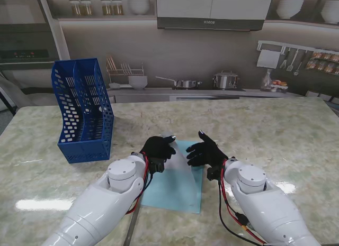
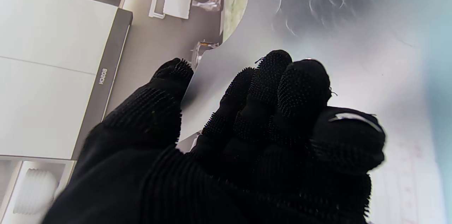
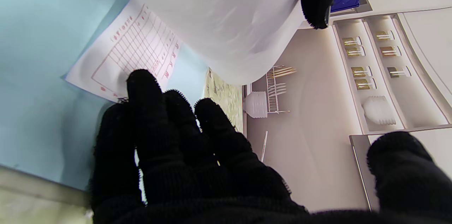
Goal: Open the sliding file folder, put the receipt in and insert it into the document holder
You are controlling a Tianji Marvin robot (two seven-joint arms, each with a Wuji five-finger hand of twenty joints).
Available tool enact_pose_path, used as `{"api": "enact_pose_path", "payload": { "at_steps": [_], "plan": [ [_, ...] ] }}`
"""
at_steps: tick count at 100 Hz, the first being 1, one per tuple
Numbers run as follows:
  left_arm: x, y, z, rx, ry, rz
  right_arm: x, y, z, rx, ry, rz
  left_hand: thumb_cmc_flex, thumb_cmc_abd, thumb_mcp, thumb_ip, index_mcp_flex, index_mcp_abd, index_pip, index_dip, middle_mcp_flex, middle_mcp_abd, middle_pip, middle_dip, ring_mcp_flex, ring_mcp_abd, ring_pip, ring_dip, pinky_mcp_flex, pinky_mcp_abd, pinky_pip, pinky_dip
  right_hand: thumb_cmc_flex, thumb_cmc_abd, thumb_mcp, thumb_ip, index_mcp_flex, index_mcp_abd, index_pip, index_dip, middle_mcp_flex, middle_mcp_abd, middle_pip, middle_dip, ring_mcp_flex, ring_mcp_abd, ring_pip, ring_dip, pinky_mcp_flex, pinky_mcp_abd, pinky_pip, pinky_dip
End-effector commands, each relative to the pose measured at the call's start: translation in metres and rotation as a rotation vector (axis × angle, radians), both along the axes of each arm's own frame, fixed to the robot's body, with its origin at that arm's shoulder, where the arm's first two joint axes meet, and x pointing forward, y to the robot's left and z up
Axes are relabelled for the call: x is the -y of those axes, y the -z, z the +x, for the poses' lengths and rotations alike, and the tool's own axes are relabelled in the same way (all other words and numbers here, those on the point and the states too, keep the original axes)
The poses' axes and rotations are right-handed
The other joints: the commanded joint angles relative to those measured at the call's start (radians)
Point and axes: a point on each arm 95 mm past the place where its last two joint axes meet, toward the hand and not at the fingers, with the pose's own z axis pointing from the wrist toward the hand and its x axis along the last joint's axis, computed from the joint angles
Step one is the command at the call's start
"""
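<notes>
Stand view, lower centre of frame: light blue file folder (image 1: 177,190) lies flat on the marble table (image 1: 275,135), between the two white arms. Its translucent front cover (image 1: 180,160) is lifted off the blue back sheet.

Left hand (image 1: 158,151), black-gloved, sits at centre frame, pinching the raised edge of the cover. In the left wrist view the cover (image 2: 317,33) fills the upper right of the frame, with the thumb (image 2: 169,75) on one face and the curled fingers (image 2: 275,82) on the other.

Right hand (image 1: 205,151), just right of centre in the stand view, is spread with fingers apart and holds nothing. In the right wrist view its fingertips (image 3: 141,82) appear in front of the receipt (image 3: 130,58); whether they touch it or are held above it cannot be told for certain. The receipt, white with a red printed grid, lies on the blue back sheet (image 3: 42,40) in the upper left of that frame, partly under the lifted cover (image 3: 219,15).

Blue perforated document holder (image 1: 85,108) stands upright on the table in the left of the stand view, well apart from the folder.
</notes>
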Motion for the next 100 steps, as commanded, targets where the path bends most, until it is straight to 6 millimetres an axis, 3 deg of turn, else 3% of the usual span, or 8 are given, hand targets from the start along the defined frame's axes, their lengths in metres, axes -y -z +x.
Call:
{"api": "enact_pose_path", "payload": {
  "at_steps": [1, 15, 22, 49, 58, 85, 100],
  "plan": [
    [0.0020, -0.0012, -0.0011, 0.003, 0.008, -0.008, -0.0002, 0.0050, -0.0033, -0.019, -0.003, 0.002, -0.037, 0.009, 0.024, -0.021, 0.050, 0.052, -0.028, 0.007, -0.045, 0.069, 0.005, -0.012, -0.043, 0.184, 0.026, 0.017, 0.066, -0.311, 0.042, 0.002, 0.002, 0.022, -0.028, -0.019, -0.004, 0.000, 0.005, -0.003, -0.006, 0.025, -0.011, 0.002, -0.016, 0.054, 0.002, -0.006, 0.012, -0.012, -0.011, -0.014],
    [0.0015, -0.0015, -0.0014, 0.005, 0.011, -0.016, 0.0004, 0.0050, -0.0034, -0.023, 0.000, 0.003, -0.091, 0.018, 0.044, -0.031, 0.044, 0.055, -0.096, -0.019, -0.062, 0.075, -0.006, -0.014, -0.066, 0.192, 0.014, 0.024, 0.043, -0.297, 0.034, 0.012, 0.002, 0.021, -0.029, -0.019, -0.005, -0.001, 0.004, -0.004, -0.005, 0.026, -0.011, 0.003, -0.017, 0.056, 0.002, -0.005, 0.012, -0.012, -0.011, -0.013],
    [0.0007, -0.0023, -0.0016, 0.005, 0.010, -0.025, 0.0009, 0.0049, -0.0034, -0.025, 0.001, 0.003, -0.110, 0.032, 0.029, -0.032, 0.021, 0.030, -0.167, -0.050, -0.070, 0.078, -0.018, -0.016, -0.082, 0.205, 0.002, 0.031, 0.020, -0.273, 0.032, 0.031, 0.001, 0.022, -0.030, -0.019, -0.006, -0.005, 0.004, -0.004, -0.011, 0.027, -0.012, 0.004, -0.022, 0.064, 0.004, -0.003, 0.009, -0.007, -0.012, -0.013],
    [-0.0039, -0.0073, -0.0016, 0.021, 0.003, -0.046, 0.0019, 0.0060, -0.0036, -0.040, 0.007, 0.003, -0.136, 0.043, -0.002, -0.035, -0.001, -0.025, -0.353, -0.141, -0.071, 0.074, -0.034, -0.022, -0.090, 0.213, -0.010, 0.034, 0.015, -0.264, 0.027, 0.046, 0.005, 0.024, -0.031, -0.018, -0.009, -0.005, 0.003, -0.003, -0.015, 0.033, -0.010, 0.011, -0.027, 0.073, 0.017, 0.007, 0.012, 0.001, -0.008, -0.003],
    [-0.0053, -0.0090, -0.0019, 0.027, 0.007, -0.054, 0.0018, 0.0065, -0.0038, -0.044, 0.009, 0.003, -0.142, 0.049, -0.013, -0.036, -0.022, -0.070, -0.438, -0.184, -0.075, 0.073, -0.042, -0.025, -0.098, 0.218, -0.015, 0.037, 0.000, -0.252, 0.026, 0.054, 0.009, 0.023, -0.031, -0.018, -0.009, -0.005, 0.003, -0.003, -0.017, 0.034, -0.009, 0.013, -0.029, 0.074, 0.019, 0.009, 0.013, 0.003, -0.006, -0.001],
    [-0.0058, -0.0093, -0.0012, 0.032, 0.017, -0.064, 0.0025, 0.0075, -0.0044, -0.054, 0.010, 0.004, -0.141, 0.052, -0.024, -0.036, -0.105, -0.127, -0.497, -0.211, -0.094, 0.078, -0.054, -0.028, -0.127, 0.221, -0.025, 0.039, -0.031, -0.246, 0.019, 0.063, 0.014, 0.022, -0.033, -0.018, -0.010, -0.006, 0.003, -0.003, -0.018, 0.034, -0.006, 0.018, -0.030, 0.074, 0.025, 0.012, 0.015, 0.005, -0.005, 0.003],
    [-0.0046, -0.0075, -0.0011, 0.034, 0.027, -0.072, 0.0029, 0.0079, -0.0049, -0.058, 0.012, 0.007, -0.128, 0.059, -0.055, -0.031, -0.151, -0.165, -0.510, -0.221, -0.133, 0.063, -0.044, -0.016, -0.162, 0.217, -0.037, 0.064, -0.089, -0.252, 0.013, 0.117, 0.015, 0.023, -0.036, -0.018, -0.009, -0.006, 0.004, -0.002, -0.017, 0.033, -0.006, 0.019, -0.031, 0.074, 0.026, 0.012, 0.014, 0.006, -0.004, 0.005]
  ]
}}
